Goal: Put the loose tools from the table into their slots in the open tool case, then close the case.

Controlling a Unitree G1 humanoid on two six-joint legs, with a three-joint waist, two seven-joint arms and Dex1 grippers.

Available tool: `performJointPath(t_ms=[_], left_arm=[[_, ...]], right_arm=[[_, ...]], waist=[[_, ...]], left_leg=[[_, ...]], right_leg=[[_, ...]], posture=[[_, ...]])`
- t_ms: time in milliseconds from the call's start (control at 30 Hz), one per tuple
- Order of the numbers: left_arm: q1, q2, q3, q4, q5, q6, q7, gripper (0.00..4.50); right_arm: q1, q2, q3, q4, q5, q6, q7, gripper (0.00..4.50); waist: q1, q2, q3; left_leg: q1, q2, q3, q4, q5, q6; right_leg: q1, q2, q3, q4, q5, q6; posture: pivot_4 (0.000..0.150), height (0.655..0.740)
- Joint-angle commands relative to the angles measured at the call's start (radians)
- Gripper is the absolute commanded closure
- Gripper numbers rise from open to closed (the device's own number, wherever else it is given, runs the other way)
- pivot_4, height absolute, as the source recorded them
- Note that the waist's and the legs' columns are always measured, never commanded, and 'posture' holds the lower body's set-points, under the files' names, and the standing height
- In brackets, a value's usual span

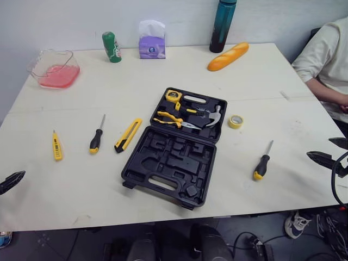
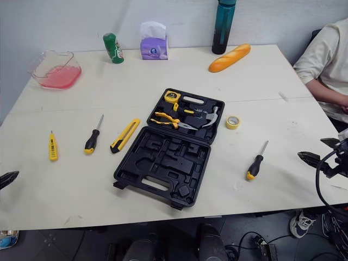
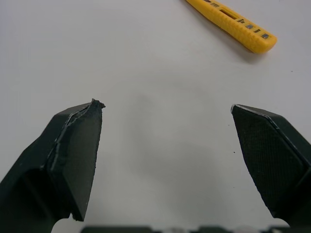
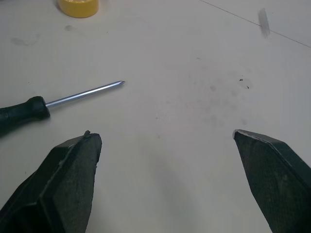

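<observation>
**Left pincer**: black fingers spread wide, gripping nothing, low over the pale tabletop. **Right pincer**: also wide open and empty.

Just ahead of the left pincer lies a yellow plastic tester pen. Its printed markings are too small to read. Just ahead and inward of the right pincer lies a black-handled screwdriver with yellow butt. Beyond it is a small yellow tape roll.

Between the two pincers sits the black moulded-plastic tool case, open flat.
- The nearer half shows bare slots.
- The farther half carries a yellow tape measure, yellow-handled pliers and a steel claw hammer.

On the left pincer's side of the case, just beside it, lies a yellow-and-black utility knife. Next to the knife is a second black-and-yellow screwdriver.

Far from both pincers, along the back edge, are a clear dish with pink contents, a green can, a purple tissue pack, a dark teal bottle and an orange baguette-shaped loaf. Their labels are not legible. A person's cream sleeve shows beyond the right pincer.
</observation>
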Motion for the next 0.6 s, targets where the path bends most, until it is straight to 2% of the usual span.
performJointPath(t_ms=[33,100,133,167,200,267,467,600], left_arm=[[-0.011,0.008,0.005,-0.037,-0.008,-0.002,0.001,0.04],[-0.032,-0.001,-0.016,-0.057,-0.009,0.004,0.010,0.04],[-0.037,-0.002,-0.023,-0.061,-0.008,0.005,0.013,0.04],[-0.041,-0.003,-0.028,-0.065,-0.007,0.008,0.011,0.04],[-0.045,-0.004,-0.033,-0.070,-0.007,0.010,0.010,0.04],[-0.053,-0.005,-0.040,-0.076,-0.008,0.015,0.012,0.04],[-0.061,-0.013,-0.055,-0.096,-0.014,0.028,0.009,0.04],[-0.066,-0.014,-0.063,-0.108,-0.016,0.036,0.010,0.04]], right_arm=[[0.007,-0.003,-0.041,-0.043,0.009,-0.002,-0.018,0.00],[0.020,-0.001,-0.040,-0.061,-0.005,-0.018,-0.032,0.00],[0.025,-0.001,-0.040,-0.066,-0.009,-0.025,-0.037,0.00],[0.032,0.001,-0.041,-0.073,-0.007,-0.022,-0.038,0.00],[0.038,0.001,-0.044,-0.076,-0.004,-0.016,-0.039,0.00],[0.044,0.001,-0.055,-0.076,0.008,0.007,-0.046,0.00],[0.063,-0.009,-0.080,-0.077,0.010,0.011,-0.045,0.00],[0.075,-0.006,-0.098,-0.086,0.010,0.019,-0.045,0.00]], waist=[[0.000,0.000,0.000],[0.000,0.000,0.000],[-0.004,0.004,0.002],[-0.010,0.005,0.002],[-0.019,0.005,0.002],[-0.022,0.006,0.003],[0.024,0.005,0.004],[0.030,0.005,0.004]], left_leg=[[0.000,0.000,0.000,0.000,0.000,0.000],[0.000,0.000,-0.001,0.000,0.000,0.000],[-0.001,-0.002,-0.004,-0.001,0.001,0.002],[-0.005,-0.008,-0.022,-0.005,0.005,0.005],[-0.003,-0.015,-0.036,-0.012,0.010,0.006],[0.002,-0.028,-0.059,-0.021,0.021,0.009],[0.001,-0.029,-0.055,-0.017,0.023,0.009],[0.001,-0.029,-0.054,-0.017,0.022,0.008]], right_leg=[[0.000,0.000,0.000,0.000,0.000,0.000],[0.001,0.000,0.000,0.000,0.000,0.000],[0.003,-0.003,-0.004,0.000,0.000,0.000],[0.017,-0.010,-0.021,-0.007,0.001,0.002],[0.029,-0.018,-0.040,-0.013,0.001,0.003],[0.041,-0.032,-0.067,-0.020,0.000,0.008],[0.037,-0.033,-0.063,-0.018,0.001,0.009],[0.036,-0.033,-0.061,-0.018,0.001,0.009]], posture=[[0.150,0.7400],[0.150,0.7400],[0.150,0.7400],[0.150,0.7400],[0.150,0.7400],[0.150,0.7400],[0.150,0.7400],[0.150,0.7400]])
